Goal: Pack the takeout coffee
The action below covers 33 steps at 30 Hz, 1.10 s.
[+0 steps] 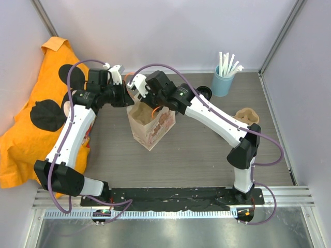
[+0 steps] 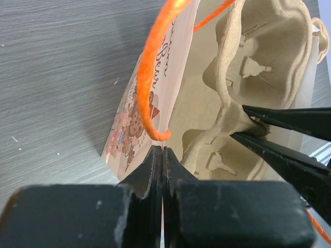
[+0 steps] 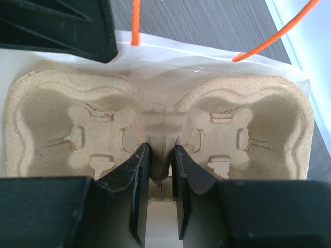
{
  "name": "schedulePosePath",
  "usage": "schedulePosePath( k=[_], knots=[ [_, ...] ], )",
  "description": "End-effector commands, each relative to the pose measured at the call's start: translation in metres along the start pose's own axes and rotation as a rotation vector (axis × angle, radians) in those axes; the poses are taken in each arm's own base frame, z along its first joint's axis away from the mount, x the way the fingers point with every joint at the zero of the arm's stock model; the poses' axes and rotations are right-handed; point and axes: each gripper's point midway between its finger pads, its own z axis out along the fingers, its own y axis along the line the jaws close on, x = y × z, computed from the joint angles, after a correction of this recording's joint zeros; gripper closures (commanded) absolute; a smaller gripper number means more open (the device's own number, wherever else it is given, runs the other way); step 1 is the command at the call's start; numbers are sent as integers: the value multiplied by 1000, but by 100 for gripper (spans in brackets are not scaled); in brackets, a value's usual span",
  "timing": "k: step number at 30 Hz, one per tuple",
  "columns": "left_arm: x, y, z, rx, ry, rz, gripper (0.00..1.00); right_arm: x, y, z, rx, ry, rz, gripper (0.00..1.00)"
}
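Observation:
A printed paper bag (image 1: 151, 125) with orange handles stands open mid-table. My left gripper (image 1: 128, 98) is shut on the bag's left rim (image 2: 135, 116), its tips (image 2: 162, 149) pinching the paper just under an orange handle (image 2: 147, 77). Over the bag's mouth, my right gripper (image 1: 141, 98) is shut on the centre ridge of a tan pulp cup tray (image 3: 51, 103), which lies inside the bag. Its tips (image 3: 161, 151) clamp that ridge from both sides. The tray (image 2: 269, 46) holds no cups. I cannot make out the takeout coffee; a dark round shape (image 1: 205, 93) behind the right arm is too hidden to name.
A light blue cup of white straws (image 1: 223, 80) stands at the back right. A second pulp tray (image 1: 247, 115) lies right of the right arm. An orange cloth with black dots (image 1: 31, 124) covers the left side. Walls close in on three sides.

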Motion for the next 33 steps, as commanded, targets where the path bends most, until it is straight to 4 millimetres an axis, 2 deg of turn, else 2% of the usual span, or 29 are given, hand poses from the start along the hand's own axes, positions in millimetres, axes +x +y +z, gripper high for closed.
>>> schedulePosePath(
  k=[1,6,12,16,23,29,33],
  knots=[
    [-6,3,4,-13,-26,0,100,-6,-1,-21,6,-21,-22,73],
    [-6,4,6,-15,-25,-2,100,-3,11,-21,-14,-10,-47,73],
    [-6,5,6,-23,-27,-4,100,-5,14,-23,-7,-11,-53,73],
    [-5,6,6,-24,-28,-3,100,-3,22,-23,26,8,-133,73],
    [-5,7,8,-28,-28,-5,100,-16,11,-29,103,-13,-169,73],
    [-5,10,8,-43,-31,-5,100,-10,13,-30,114,8,-196,73],
    [-6,12,8,-56,-36,-6,100,-1,22,-29,77,21,-165,73]
  ],
)
